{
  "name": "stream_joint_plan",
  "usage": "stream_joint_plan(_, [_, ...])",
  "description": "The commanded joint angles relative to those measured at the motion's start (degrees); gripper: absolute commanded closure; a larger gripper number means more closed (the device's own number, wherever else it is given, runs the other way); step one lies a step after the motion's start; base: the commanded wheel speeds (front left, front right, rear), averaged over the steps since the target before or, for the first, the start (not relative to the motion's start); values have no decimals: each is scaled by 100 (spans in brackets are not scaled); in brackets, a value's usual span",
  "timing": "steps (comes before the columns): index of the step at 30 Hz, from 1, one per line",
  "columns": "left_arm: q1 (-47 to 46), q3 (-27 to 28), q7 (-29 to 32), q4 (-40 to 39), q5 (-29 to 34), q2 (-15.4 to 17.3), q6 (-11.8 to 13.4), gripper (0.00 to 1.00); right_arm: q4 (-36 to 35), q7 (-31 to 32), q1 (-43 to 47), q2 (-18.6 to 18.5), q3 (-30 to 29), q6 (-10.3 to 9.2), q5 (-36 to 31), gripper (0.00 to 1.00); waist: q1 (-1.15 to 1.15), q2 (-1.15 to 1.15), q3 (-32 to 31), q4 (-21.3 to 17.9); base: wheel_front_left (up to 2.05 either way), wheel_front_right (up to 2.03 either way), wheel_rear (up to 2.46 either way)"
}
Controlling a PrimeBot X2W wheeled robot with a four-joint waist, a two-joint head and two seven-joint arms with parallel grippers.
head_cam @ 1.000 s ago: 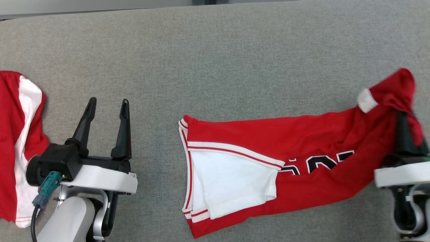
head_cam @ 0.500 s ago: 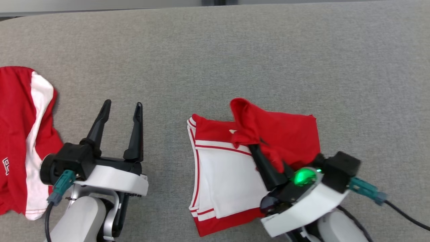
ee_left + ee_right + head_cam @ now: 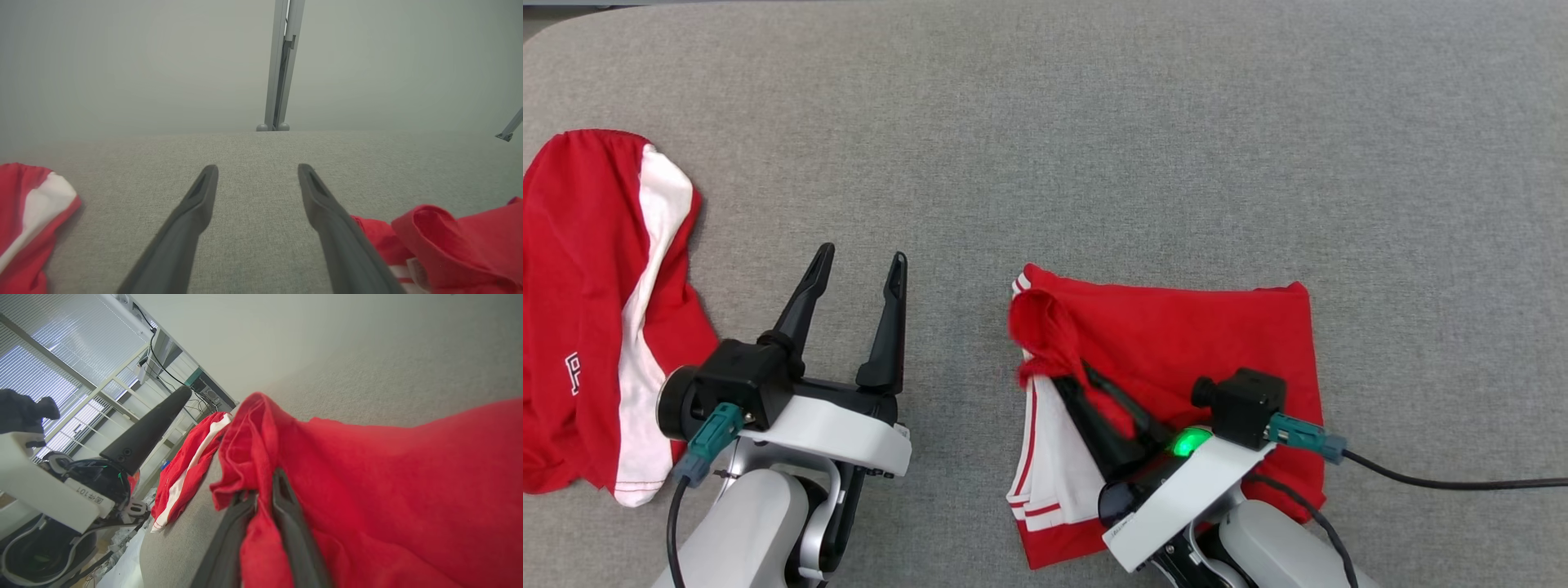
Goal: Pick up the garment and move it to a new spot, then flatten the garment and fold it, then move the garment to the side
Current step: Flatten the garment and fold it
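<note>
The garment (image 3: 1217,335) is red with white side panels and lies doubled over on the grey cloth surface, right of centre in the head view. My right gripper (image 3: 1068,377) is shut on a bunched red edge of it, held over the garment's left end. The right wrist view shows the fingers (image 3: 286,506) pinching that red fabric (image 3: 408,477). My left gripper (image 3: 862,255) stands open over bare surface to the garment's left, holding nothing. In the left wrist view the left gripper (image 3: 257,168) spreads wide, with the garment (image 3: 449,241) at the lower right.
A second red and white garment (image 3: 596,310) lies crumpled at the far left, also visible as a red and white heap (image 3: 24,212). The grey padded surface (image 3: 1094,122) stretches back and to the right. A metal post (image 3: 280,65) stands behind the far edge.
My right gripper has carried the garment's right end across to the left, laying it over the white panel and halving the garment. The head camera has shifted. The left gripper stays open.
</note>
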Motion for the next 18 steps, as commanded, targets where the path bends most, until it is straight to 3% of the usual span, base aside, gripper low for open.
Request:
stream_joint_plan(1, [-92,9,-38,33,-25,43,-38,0,87,-55,-42,-31,97,14,215,0,0,0,0,-23,0,0,0])
stream_joint_plan(5, [-68,24,-41,72,-38,84,-35,0,-39,-126,-166,-27,238,14,369,0,0,0,-28,-101,0,0,0])
stream_joint_plan(8, [-49,11,-37,83,-30,100,-28,0,-383,-171,-9,-39,29,13,246,0,0,0,-82,-160,0,0,0])
stream_joint_plan(18, [138,175,-47,-59,-24,297,161,0,-2286,-135,1075,-118,-2479,13,-955,0,0,0,-250,-442,0,0,0])
